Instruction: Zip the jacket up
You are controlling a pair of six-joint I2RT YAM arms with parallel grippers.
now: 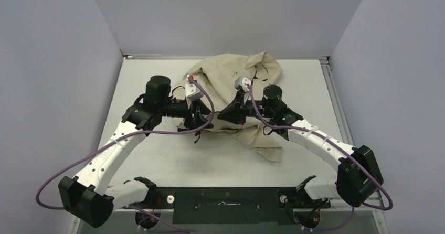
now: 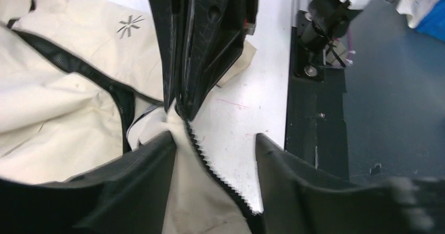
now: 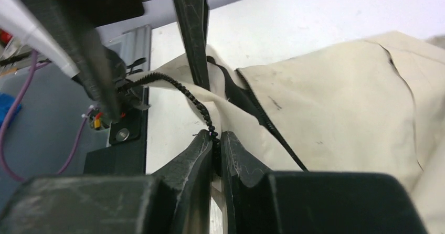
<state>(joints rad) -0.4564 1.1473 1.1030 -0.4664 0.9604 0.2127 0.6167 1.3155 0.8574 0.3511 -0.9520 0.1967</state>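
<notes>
The beige jacket [image 1: 246, 74] lies crumpled at the back middle of the white table, with one flap reaching toward the front. My two grippers meet at its front edge. My right gripper [image 3: 216, 138] is shut on the black zipper teeth [image 3: 202, 105] at the jacket's edge; in the left wrist view it [image 2: 178, 108] pinches the fabric from above. My left gripper [image 2: 215, 135] is open, its fingers [image 2: 147, 166] spread wide, with the toothed zipper edge [image 2: 220, 176] and beige fabric lying between them. The black lining [image 2: 78, 66] shows on the left.
A black base plate [image 1: 225, 202] runs along the near table edge between the arm bases. A metal rail [image 1: 333, 97] borders the right side. Purple cables [image 1: 204, 100] loop over both wrists. Grey walls close in on three sides.
</notes>
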